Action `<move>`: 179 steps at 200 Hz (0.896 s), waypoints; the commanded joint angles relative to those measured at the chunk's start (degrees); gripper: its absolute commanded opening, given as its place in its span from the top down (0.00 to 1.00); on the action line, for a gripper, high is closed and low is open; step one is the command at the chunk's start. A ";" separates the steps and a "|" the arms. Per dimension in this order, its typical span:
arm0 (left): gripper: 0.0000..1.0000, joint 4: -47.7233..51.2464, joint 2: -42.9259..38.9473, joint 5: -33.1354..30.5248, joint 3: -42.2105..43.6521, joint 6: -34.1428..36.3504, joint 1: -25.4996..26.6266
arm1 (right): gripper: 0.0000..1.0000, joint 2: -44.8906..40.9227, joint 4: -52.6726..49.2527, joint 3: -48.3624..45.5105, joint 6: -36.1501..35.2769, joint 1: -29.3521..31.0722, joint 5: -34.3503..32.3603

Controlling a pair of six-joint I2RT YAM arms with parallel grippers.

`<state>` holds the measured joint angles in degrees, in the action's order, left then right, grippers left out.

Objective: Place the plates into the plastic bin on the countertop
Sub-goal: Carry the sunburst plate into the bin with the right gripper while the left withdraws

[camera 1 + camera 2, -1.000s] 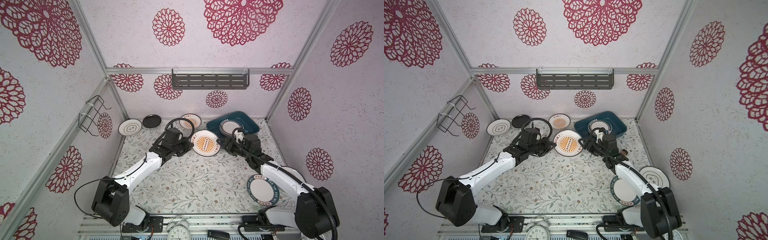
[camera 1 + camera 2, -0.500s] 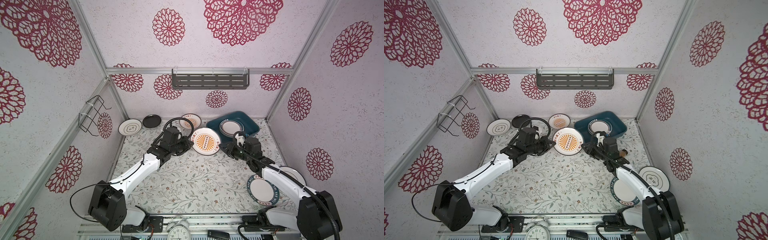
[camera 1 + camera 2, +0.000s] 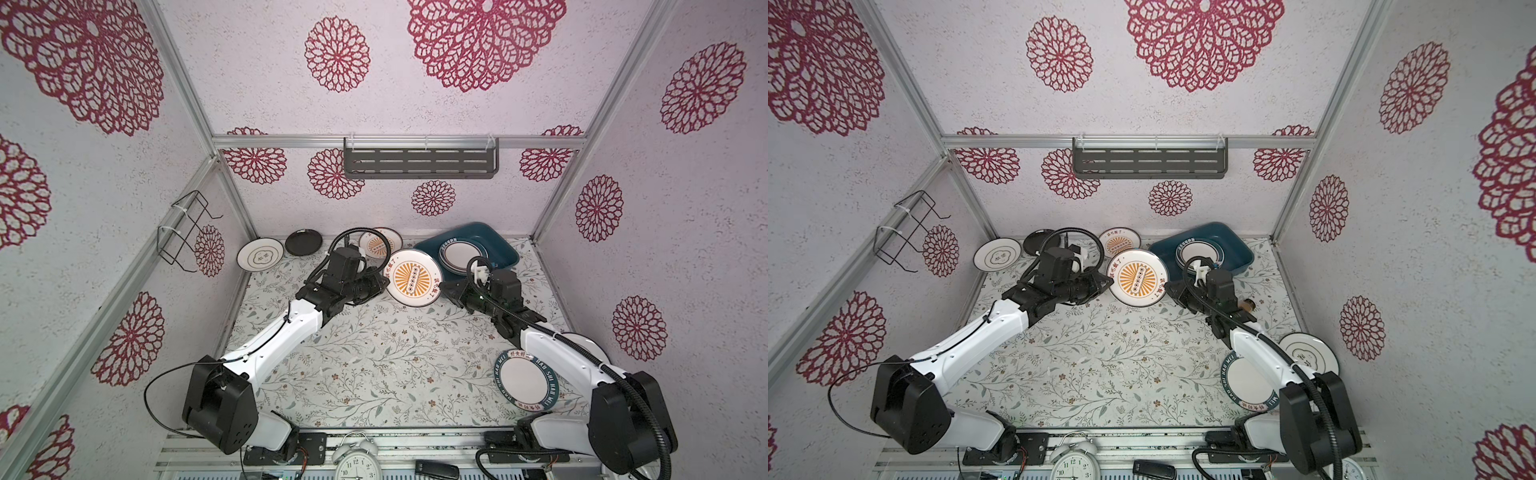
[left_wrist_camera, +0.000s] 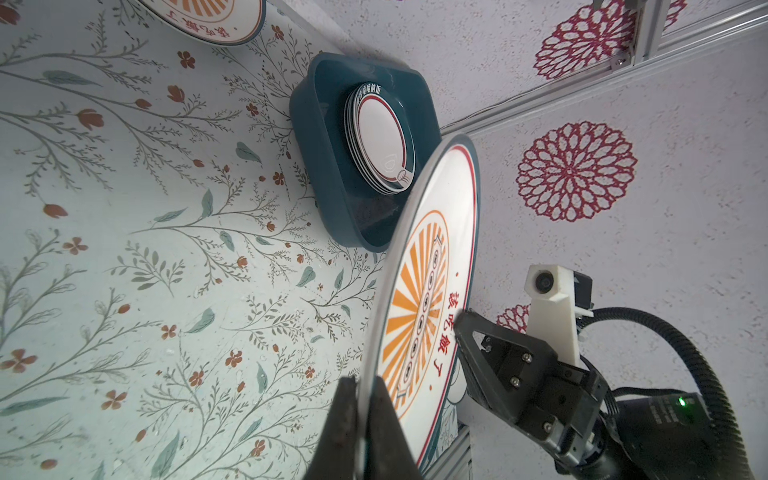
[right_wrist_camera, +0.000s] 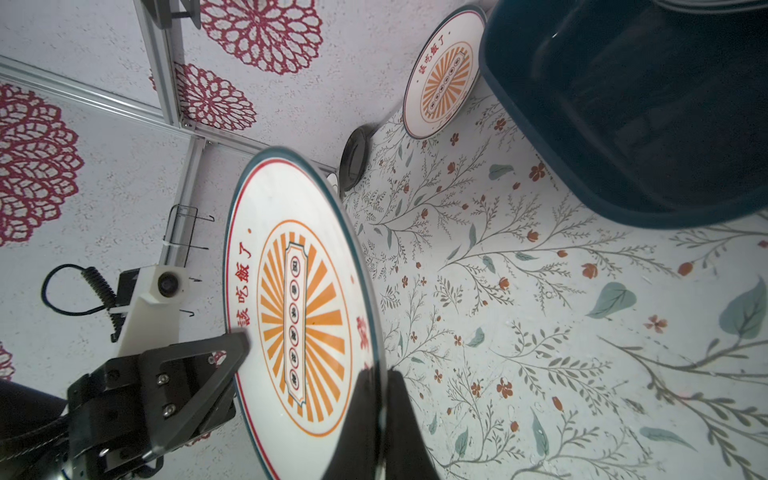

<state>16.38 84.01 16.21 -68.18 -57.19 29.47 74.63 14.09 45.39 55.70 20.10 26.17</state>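
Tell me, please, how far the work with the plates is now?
Done: a stack of teal-rimmed plates lies in the plastic bin. In hand: the large sunburst plate, lifted beside the bin, left gripper and right gripper each pinching its rim. Left on the countertop: the cloud plate, black plate and small sunburst plate at the back, the lettered plate and another cloud plate at front right.
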 commanded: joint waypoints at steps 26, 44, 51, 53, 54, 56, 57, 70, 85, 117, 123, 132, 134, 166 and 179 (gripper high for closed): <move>0.46 0.78 0.65 -0.34 -5.93 3.40 -0.23 | 1.00 2.74 0.18 3.77 -0.07 0.15 -1.37; 0.32 2.50 0.65 -1.59 -6.70 4.47 -1.06 | 1.00 3.97 -0.20 5.16 0.31 -0.35 -2.24; 0.32 2.72 0.56 -1.83 -6.61 4.61 -1.59 | 1.00 4.48 -0.22 5.60 0.74 -0.86 -2.39; 0.32 2.72 0.46 -1.80 -6.57 4.62 -1.74 | 1.00 4.65 -0.23 5.70 0.79 -1.03 -2.36; 0.32 2.71 0.46 -1.80 -6.55 4.67 -1.85 | 1.00 4.74 -0.21 5.78 0.85 -1.11 -2.36; 0.32 2.67 0.41 -1.79 -6.53 4.69 -2.00 | 1.00 4.87 -0.18 5.95 0.93 -1.29 -2.36; 0.32 2.68 0.35 -1.79 -6.53 4.67 -2.12 | 1.00 4.98 -0.15 5.99 1.00 -1.38 -2.31; 0.32 3.10 0.06 -1.87 -6.60 4.93 -3.38 | 1.00 6.18 -0.11 6.87 1.57 -2.70 -2.27; 0.30 3.98 -0.17 -2.38 -6.99 5.70 -4.81 | 1.00 7.47 -0.18 7.81 1.99 -4.52 -2.10; 0.22 5.52 0.60 -2.32 -8.18 7.42 -8.22 | 1.00 10.18 -0.81 10.26 2.12 -9.53 -1.89; 0.19 5.57 0.82 -2.26 -8.31 7.76 -8.81 | 1.00 10.56 -1.11 10.70 2.07 -10.57 -2.21; 0.15 5.39 1.31 -2.06 -8.61 8.35 -9.55 | 1.00 11.37 -1.77 11.69 1.48 -11.97 -2.81; 0.15 5.34 1.50 -2.08 -8.69 8.39 -9.71 | 1.00 11.45 -2.06 11.95 1.31 -12.29 -3.09; 0.08 2.45 3.61 -2.28 -9.51 9.77 -11.77 | 1.00 14.48 -5.95 15.87 -0.16 -16.47 -7.23; 0.06 0.85 4.92 -1.85 -9.98 9.99 -12.76 | 1.00 16.25 -7.05 17.46 0.21 -17.81 -8.79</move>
<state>20.43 86.61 14.31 -76.47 -49.28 18.11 89.54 7.29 58.74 56.55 4.51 20.88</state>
